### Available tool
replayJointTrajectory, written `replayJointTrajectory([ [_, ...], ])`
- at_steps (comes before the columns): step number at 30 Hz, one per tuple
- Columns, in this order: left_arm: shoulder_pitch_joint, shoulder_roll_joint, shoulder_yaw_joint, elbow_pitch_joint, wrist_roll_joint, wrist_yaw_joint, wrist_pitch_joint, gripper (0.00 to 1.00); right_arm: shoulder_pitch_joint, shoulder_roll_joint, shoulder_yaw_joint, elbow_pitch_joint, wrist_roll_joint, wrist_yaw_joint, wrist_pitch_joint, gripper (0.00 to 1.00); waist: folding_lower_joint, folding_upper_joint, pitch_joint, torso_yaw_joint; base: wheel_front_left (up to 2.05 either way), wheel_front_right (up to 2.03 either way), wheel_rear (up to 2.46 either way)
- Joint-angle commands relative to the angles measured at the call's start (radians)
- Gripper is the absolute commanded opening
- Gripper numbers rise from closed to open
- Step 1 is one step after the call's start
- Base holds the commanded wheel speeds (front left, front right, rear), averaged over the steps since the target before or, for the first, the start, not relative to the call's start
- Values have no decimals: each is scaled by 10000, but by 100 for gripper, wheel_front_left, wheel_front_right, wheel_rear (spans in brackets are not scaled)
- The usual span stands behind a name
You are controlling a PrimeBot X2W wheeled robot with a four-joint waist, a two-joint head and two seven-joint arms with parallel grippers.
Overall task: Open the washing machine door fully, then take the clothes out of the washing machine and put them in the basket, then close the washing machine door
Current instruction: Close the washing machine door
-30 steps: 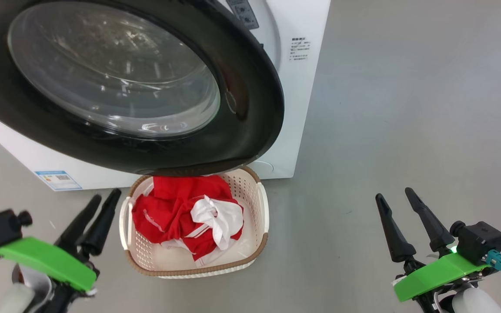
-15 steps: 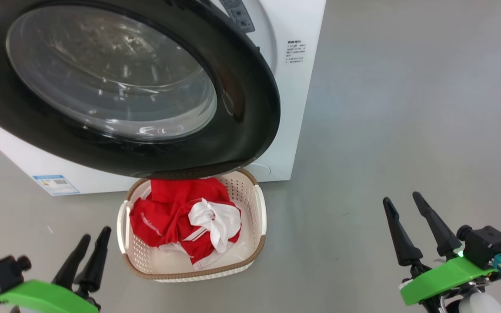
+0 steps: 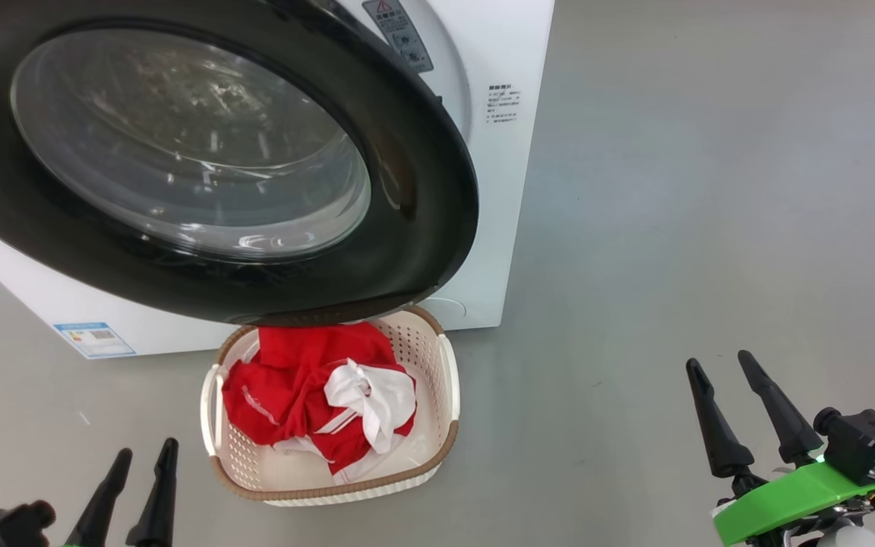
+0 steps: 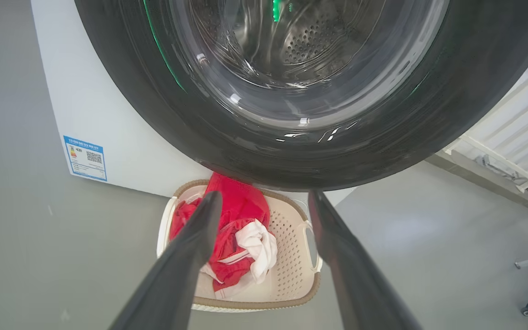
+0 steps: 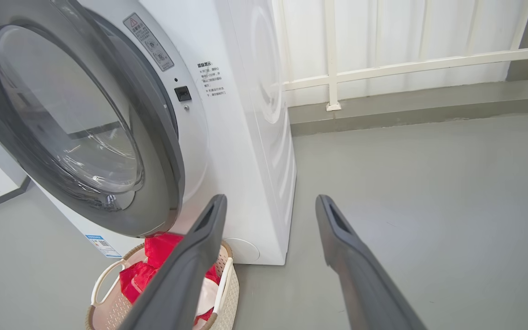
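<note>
- Left gripper (image 3: 146,452), its two long dark fingers spread and holding nothing, sits low at the near-left of the small cream perforated plastic basket (image 3: 449,439) with the brown woven-look rim, near it but not touching.
- Right gripper (image 3: 718,362) is likewise spread and empty, over bare grey floor (image 3: 673,190) well to the right of that basket.
- Bright red clothes (image 3: 293,380) with white parts lie heaped inside the basket. Through the glass the perforated steel drum (image 4: 310,41) shows no red, so unloading looks done.
- Closing seems the step in hand: the large round glossy black washing machine door (image 3: 422,228) with its bulging clear window stands ajar from the big white washing machine (image 3: 502,190), its lower edge overhanging the basket's far rim.
- That door is above and ahead of both grippers, apart from each, with its free edge on the right gripper's side.
- Next probably comes a flat push on that free edge, toward the small dark latch socket (image 5: 182,93), until it seats.
</note>
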Motion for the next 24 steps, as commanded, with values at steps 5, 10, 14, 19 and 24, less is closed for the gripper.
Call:
replayJointTrajectory([
  [5,321,-493,1504,-554,2228,-58,-119,100,69,-162,7,-278,-96,48,-63,100,0,0,-39,4,0,0,0],
  [10,662,-1212,2283,-986,3641,-58,-120,100,112,-147,-83,-291,-96,48,-63,100,0,0,-83,14,0,0,0],
  [14,856,-1639,2600,-1332,4571,-58,-120,100,148,-123,-127,-301,-71,48,-63,100,0,0,-141,13,0,0,0],
  [19,1125,-2050,2875,-1869,5719,-58,-120,100,239,-132,-125,-297,-78,48,-63,100,0,0,-268,-14,0,0,0],
  [24,1316,-2342,3148,-2321,6354,-58,-120,100,331,-144,-168,-332,-92,48,-63,100,0,0,-357,-24,0,0,0],
])
